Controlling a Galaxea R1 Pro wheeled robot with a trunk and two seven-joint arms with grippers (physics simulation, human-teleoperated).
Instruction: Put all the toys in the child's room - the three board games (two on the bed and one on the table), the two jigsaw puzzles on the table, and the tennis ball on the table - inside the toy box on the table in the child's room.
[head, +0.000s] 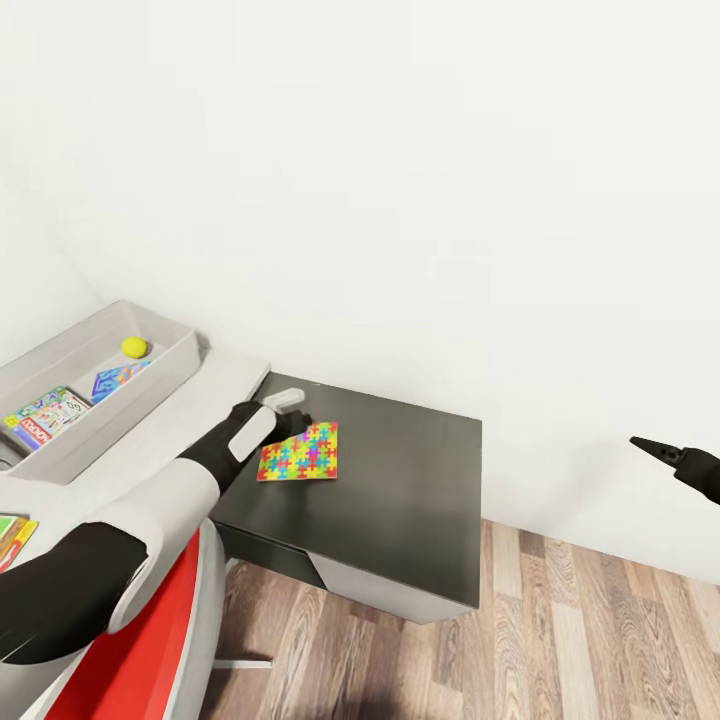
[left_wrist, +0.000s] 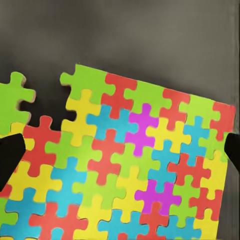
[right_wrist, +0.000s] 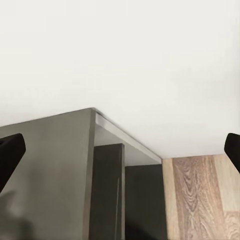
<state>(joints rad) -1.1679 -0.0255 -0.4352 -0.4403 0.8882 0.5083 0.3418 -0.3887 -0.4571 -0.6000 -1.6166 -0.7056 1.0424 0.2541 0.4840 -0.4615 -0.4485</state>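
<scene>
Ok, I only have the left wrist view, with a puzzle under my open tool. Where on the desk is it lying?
Observer: The puzzle lies flat on the desk's low dark corner part, towards its left side, with your left tool over it.
Operator: And the tray?
Observer: The tray sits on the higher pale top, further left of the puzzle and close to the wall.
Operator: What is in it so far?
Observer: A yellow ball and two game boxes, a blue one and a bigger one.
</scene>
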